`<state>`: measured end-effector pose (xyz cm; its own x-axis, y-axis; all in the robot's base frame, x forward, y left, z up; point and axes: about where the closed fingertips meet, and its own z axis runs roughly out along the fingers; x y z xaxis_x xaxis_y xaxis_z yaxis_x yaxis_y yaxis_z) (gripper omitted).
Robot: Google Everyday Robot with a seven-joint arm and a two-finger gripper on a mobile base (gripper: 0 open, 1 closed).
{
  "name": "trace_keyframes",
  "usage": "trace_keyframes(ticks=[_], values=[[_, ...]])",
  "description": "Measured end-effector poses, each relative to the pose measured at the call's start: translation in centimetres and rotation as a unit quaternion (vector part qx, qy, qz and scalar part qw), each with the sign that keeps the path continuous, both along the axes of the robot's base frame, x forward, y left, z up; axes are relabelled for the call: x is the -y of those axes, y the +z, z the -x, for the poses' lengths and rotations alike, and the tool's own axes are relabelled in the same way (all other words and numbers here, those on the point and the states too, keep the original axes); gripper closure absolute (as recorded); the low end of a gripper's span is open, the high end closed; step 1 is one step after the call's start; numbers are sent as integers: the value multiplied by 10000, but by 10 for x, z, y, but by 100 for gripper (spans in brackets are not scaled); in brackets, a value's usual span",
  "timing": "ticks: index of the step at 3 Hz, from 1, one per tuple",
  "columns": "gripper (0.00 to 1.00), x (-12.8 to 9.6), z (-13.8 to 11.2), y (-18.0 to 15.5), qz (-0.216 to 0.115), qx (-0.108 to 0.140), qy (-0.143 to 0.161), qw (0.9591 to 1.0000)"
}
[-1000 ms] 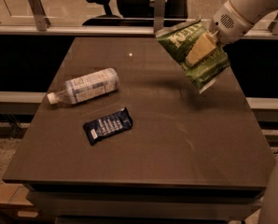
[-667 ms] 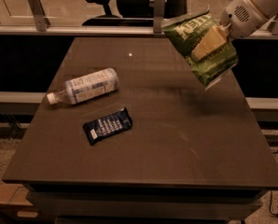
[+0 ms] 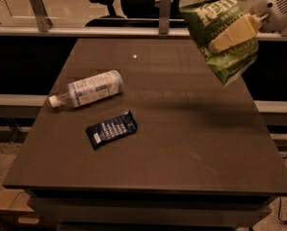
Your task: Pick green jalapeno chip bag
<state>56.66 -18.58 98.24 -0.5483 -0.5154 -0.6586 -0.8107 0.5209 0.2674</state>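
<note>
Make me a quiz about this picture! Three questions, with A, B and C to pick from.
1. Where is the green jalapeno chip bag?
A) up in the air over the table
B) lying flat on the table
C) on the floor

2. How many things lie on the table?
A) one
B) two
C) four

3. What is the gripper doing?
A) hanging open with nothing in it
B) resting on the table
C) shut on the bag

Answers:
1 A: the bag hangs clear of the tabletop, over the far right side.
2 B: only the bottle and the dark blue wrapper lie there.
3 C: the gripper is clamped across the bag, holding it up at the far right.
</note>
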Motion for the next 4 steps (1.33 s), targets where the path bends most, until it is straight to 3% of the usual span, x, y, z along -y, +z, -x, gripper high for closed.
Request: trace_keyframes(ticks=[1, 2, 4], values=[[100, 4, 19, 21, -394, 359, 237, 9983], [100, 3, 28, 36, -513, 629, 301, 9962], [100, -10, 20, 46, -417, 729, 338, 9959]])
